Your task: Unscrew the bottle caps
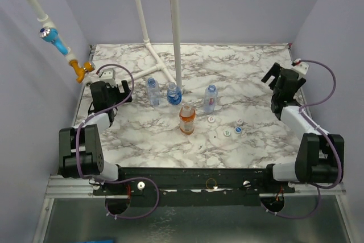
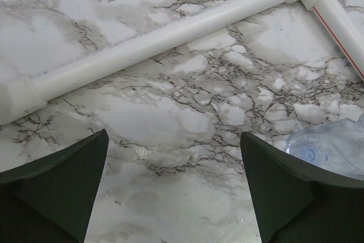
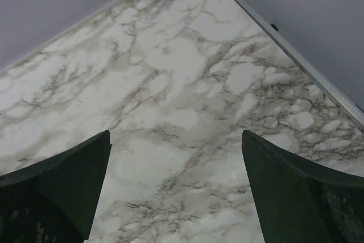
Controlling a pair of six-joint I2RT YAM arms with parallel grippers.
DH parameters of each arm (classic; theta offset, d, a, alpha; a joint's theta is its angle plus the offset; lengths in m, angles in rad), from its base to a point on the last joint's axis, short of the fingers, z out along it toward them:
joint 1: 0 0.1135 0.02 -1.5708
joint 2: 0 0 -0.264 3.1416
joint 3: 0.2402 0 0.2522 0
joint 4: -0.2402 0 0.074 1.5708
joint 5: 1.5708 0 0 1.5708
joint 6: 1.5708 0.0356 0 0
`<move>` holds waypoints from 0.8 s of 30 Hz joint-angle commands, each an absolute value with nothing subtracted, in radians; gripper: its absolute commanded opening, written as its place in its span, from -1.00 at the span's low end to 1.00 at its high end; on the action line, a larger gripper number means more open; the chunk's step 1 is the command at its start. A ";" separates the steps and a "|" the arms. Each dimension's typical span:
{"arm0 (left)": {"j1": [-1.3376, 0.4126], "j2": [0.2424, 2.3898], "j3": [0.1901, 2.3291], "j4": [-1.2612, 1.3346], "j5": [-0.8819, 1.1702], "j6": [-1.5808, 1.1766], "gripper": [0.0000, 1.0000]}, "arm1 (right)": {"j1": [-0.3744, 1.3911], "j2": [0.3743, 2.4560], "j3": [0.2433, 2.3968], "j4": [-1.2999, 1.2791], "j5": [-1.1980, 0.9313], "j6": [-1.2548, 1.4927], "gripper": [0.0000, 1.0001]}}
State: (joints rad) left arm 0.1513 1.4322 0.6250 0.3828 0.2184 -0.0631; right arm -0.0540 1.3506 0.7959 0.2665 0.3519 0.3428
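Four small bottles stand upright near the middle of the marble table [image 1: 142, 135]. The orange bottle [image 1: 187, 119] is nearest the arms and holds orange liquid most of the way up, with a paler label band round its middle. Behind it three more form a loose row. The left clear bottle [image 1: 152, 90] has a bluish band, the blue-tinted bottle [image 1: 174, 93] stands just in front of the upright white pole [image 1: 175, 27] and is deep blue in its lower part, and the right clear bottle [image 1: 210, 97] also has a blue label. Whether the two clear ones hold any liquid cannot be told. Four caps lie loose on the marble to the right of the orange bottle, apart from every bottle. One white cap [image 1: 211, 119] is closest to the orange bottle and a second white cap [image 1: 240, 122] is further right. Just in front of that one, a greenish-centred cap [image 1: 227, 132] and a bluish-centred cap [image 1: 238, 130] lie side by side. The left gripper [image 2: 173, 197] hovers over bare marble with its dark fingers [image 2: 62, 186] spread wide and nothing between them. A white pipe [image 2: 159, 44] lies across the table ahead of it, and the left clear bottle [image 2: 335, 146] shows just beside its right finger. The right gripper [image 3: 176, 197] is likewise spread and empty, facing the table's far corner where the marble meets the grey wall [image 3: 296, 4], well apart from bottles and caps.
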 commanded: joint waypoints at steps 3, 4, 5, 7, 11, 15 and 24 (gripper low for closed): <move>0.158 1.505 0.543 0.667 0.249 -0.151 0.98 | -0.069 1.441 0.654 0.529 0.490 0.230 1.00; 0.158 1.515 0.536 0.681 0.264 -0.150 0.98 | -0.076 1.448 0.639 0.539 0.489 0.234 1.00; 0.157 1.526 0.521 0.714 0.272 -0.152 0.98 | -0.082 1.450 0.615 0.565 0.484 0.240 1.00; 0.156 1.549 0.485 0.808 0.286 -0.159 0.98 | -0.094 1.447 0.561 0.627 0.462 0.242 1.00; 0.146 1.598 0.456 0.892 0.281 -0.152 0.98 | -0.095 1.440 0.470 0.757 0.421 0.202 1.00; 0.144 1.616 0.432 0.950 0.280 -0.149 0.98 | -0.101 1.465 0.439 0.843 0.346 0.202 1.00; 0.130 1.636 0.258 1.275 0.244 -0.140 0.98 | -0.101 1.520 0.269 1.152 0.308 0.192 1.00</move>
State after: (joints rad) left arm 0.1390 1.6081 0.3328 1.0298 0.2573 -0.1410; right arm -0.0940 1.5059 0.2897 0.9977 0.3569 0.2108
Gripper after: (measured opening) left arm 0.988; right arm 0.998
